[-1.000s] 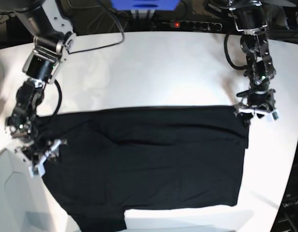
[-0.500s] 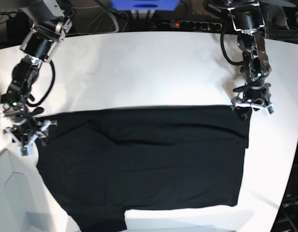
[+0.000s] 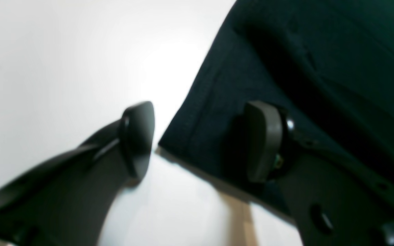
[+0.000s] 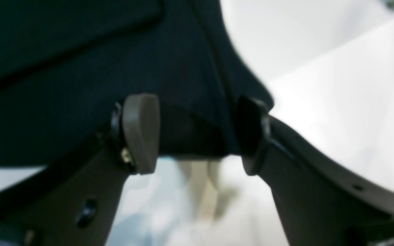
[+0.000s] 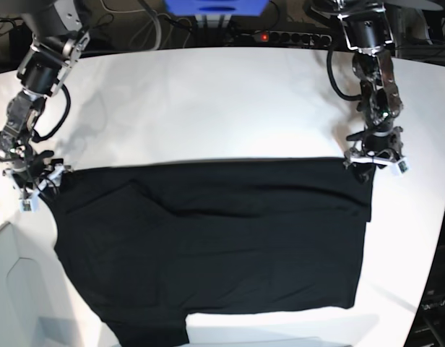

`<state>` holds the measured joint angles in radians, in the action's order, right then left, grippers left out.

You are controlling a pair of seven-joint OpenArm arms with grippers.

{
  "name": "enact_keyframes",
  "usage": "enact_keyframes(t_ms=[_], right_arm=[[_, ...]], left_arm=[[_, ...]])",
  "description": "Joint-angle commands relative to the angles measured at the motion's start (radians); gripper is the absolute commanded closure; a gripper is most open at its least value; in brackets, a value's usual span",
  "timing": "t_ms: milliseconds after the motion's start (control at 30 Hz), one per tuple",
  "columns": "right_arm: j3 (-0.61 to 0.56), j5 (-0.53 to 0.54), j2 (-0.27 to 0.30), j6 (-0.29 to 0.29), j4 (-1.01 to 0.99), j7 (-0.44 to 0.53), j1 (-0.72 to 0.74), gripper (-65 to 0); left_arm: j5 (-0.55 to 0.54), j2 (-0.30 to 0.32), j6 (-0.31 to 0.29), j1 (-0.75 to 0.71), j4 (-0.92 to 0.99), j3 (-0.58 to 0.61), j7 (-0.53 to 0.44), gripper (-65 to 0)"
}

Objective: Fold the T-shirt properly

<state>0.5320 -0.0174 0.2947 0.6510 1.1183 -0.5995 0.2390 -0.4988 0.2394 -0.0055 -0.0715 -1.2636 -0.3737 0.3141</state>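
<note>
Lying flat and plain side up, the T-shirt (image 5: 208, 242) spreads across the near half of the white table (image 5: 208, 101), its long axis running side to side in the base view and its far edge a fairly straight fold or hem line. No print or tag shows.

Each far corner of the T-shirt has an arm at it. The left gripper (image 3: 200, 140) sits at the corner on the base view's right; its wrist view shows the jaws spread wide, one finger over bare table just beside the T-shirt's edge, the other over the cloth, so the hemmed corner lies between them but is not pinched. The right gripper (image 4: 197, 133) sits at the opposite corner, also spread wide, with the T-shirt's corner reaching into the gap between its fingers; whether the cloth touches either pad I cannot tell from the blur.

The coming move looks like closing on both corners together, then pulling that far edge slightly farther away to straighten it. Each arm is clearly nearer its own corner.

Beyond the T-shirt the table is bare and glossy; behind its far edge run cables, a power strip (image 5: 295, 36) with a red light, and a blue box (image 5: 215, 7).
</note>
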Motion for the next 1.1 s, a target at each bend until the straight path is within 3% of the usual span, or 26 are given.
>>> enact_keyframes(t_ms=[0, 367, 500, 733, 800, 933, 1067], right_arm=[[0.003, 0.014, 0.031, 0.005, 0.007, 0.025, 0.027, -36.9], [0.003, 0.015, 0.048, 0.005, -0.071, 0.056, 0.016, -36.5], [0.001, 0.015, 0.05, 0.011, -0.073, 0.052, -0.003, -29.8], [0.003, 0.015, 0.068, 0.013, -0.047, 0.052, -0.065, 0.0], [0.003, 0.015, 0.067, 0.013, -0.008, 0.043, -0.083, 0.0], [0.003, 0.015, 0.065, 0.013, 0.107, 0.04, -0.126, 0.0], [0.003, 0.015, 0.051, 0.013, 0.21, -0.02, -0.135, 0.0]], left_arm=[[-0.013, 0.004, 0.0, 0.002, -0.003, 0.018, 0.043, -35.1], [-0.011, 0.004, 0.0, 0.002, 0.005, 0.029, 0.047, 0.0], [-0.013, 0.008, 0.0, -0.001, 0.031, 0.026, 0.047, -0.1], [-0.014, 0.011, 0.0, -0.041, -0.024, 0.0, 0.049, -0.1], [-0.014, 0.011, 0.0, -0.054, -0.057, -0.028, 0.052, -0.1], [-0.014, 0.011, 0.0, -0.058, -0.117, -0.08, 0.152, -0.1], [-0.014, 0.007, 0.0, -0.057, -0.193, -0.149, 0.214, -0.1]])
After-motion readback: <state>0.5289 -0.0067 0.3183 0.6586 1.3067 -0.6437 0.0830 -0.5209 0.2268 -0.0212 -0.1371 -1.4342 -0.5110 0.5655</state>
